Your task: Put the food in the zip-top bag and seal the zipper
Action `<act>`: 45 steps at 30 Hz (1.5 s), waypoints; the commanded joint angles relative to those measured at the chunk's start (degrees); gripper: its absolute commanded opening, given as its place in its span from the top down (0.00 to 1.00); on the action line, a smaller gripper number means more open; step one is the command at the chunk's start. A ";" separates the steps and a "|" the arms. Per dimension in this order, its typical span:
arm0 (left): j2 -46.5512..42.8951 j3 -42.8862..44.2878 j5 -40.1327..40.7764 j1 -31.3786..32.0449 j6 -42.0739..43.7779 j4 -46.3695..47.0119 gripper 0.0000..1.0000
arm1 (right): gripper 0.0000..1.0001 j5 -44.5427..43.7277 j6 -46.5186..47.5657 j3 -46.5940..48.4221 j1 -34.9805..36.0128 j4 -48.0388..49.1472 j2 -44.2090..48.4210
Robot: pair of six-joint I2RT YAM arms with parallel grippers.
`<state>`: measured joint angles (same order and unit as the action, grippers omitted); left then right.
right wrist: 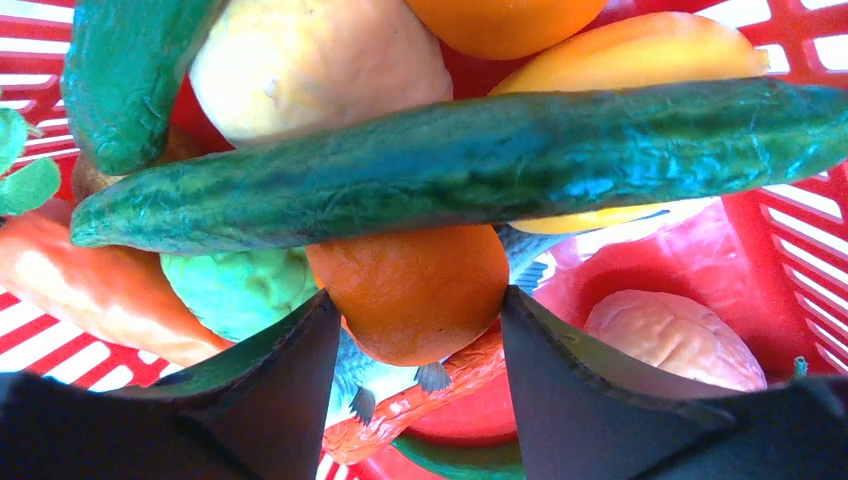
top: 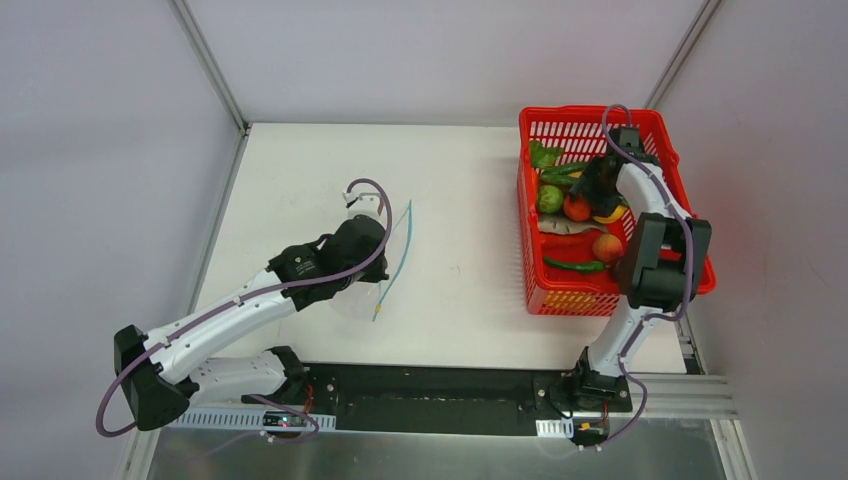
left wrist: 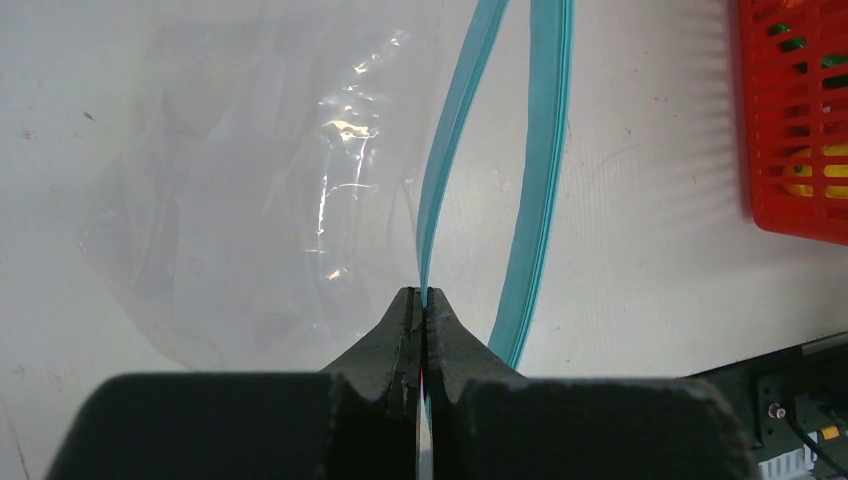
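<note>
The clear zip-top bag [left wrist: 260, 200] hangs from my left gripper over the white table, mostly under my left arm in the top view. Its teal zipper [left wrist: 545, 170] is parted into two strands [top: 397, 255]. My left gripper [left wrist: 422, 295] is shut on the left strand near its near end [top: 384, 272]. The food lies in the red mesh basket [top: 640, 125]. My right gripper [right wrist: 420, 310] is down in the basket [top: 590, 192], both fingers touching an orange ball [right wrist: 415, 285]. A dark green cucumber [right wrist: 460, 160] lies across the ball's top.
Around the ball lie a pale green piece [right wrist: 235, 290], an orange-red pepper [right wrist: 100, 290], a yellow-white fruit [right wrist: 320, 60], a peach walnut-like piece [right wrist: 670, 340] and a thin red chilli [right wrist: 420, 400]. The basket wall [right wrist: 800, 230] is close on the right.
</note>
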<state>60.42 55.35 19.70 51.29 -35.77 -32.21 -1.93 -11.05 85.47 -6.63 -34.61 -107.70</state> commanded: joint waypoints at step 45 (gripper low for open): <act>1.64 3.66 -8.73 -0.58 0.78 2.36 1.00 | 0.57 26.40 -18.37 -22.74 43.12 24.70 42.13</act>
<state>62.37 56.77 13.76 51.27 -35.77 -31.88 30.61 -30.35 63.59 32.10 -12.67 -63.02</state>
